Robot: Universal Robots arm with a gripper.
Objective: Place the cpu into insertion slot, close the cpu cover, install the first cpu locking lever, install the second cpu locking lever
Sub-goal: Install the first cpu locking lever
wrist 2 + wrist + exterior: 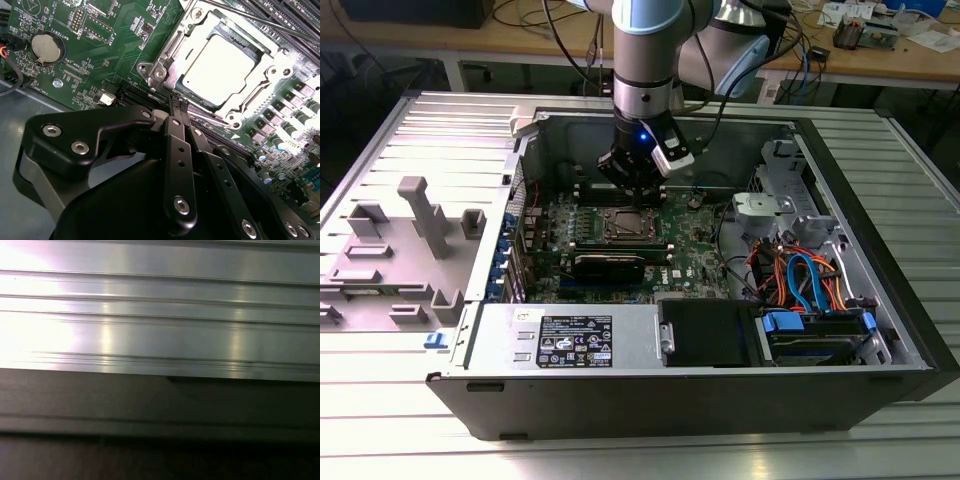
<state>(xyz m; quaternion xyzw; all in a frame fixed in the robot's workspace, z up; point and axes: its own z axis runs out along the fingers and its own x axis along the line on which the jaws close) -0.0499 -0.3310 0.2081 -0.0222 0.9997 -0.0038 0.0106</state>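
The cpu (220, 65) lies flat in the insertion slot (196, 95) on the green motherboard, its dull silver top showing. The cpu cover (270, 75), a silver frame plate, lies down around it. One thin locking lever (250, 20) runs along the far side of the socket, and another (210, 120) along the near side. My gripper (176, 102) has its black fingers pressed together, with the tips just off the socket's corner by the far lever. In the exterior view the gripper (638, 198) hangs just behind the socket (624, 225).
The open computer case (880, 230) lies on a ribbed metal table (160, 315). Orange and blue cables (800, 275) fill the exterior view's right. Black memory slots (610, 265) and a coin battery (46, 47) sit near the socket. Grey plastic fixtures (420, 215) stand at the exterior view's left.
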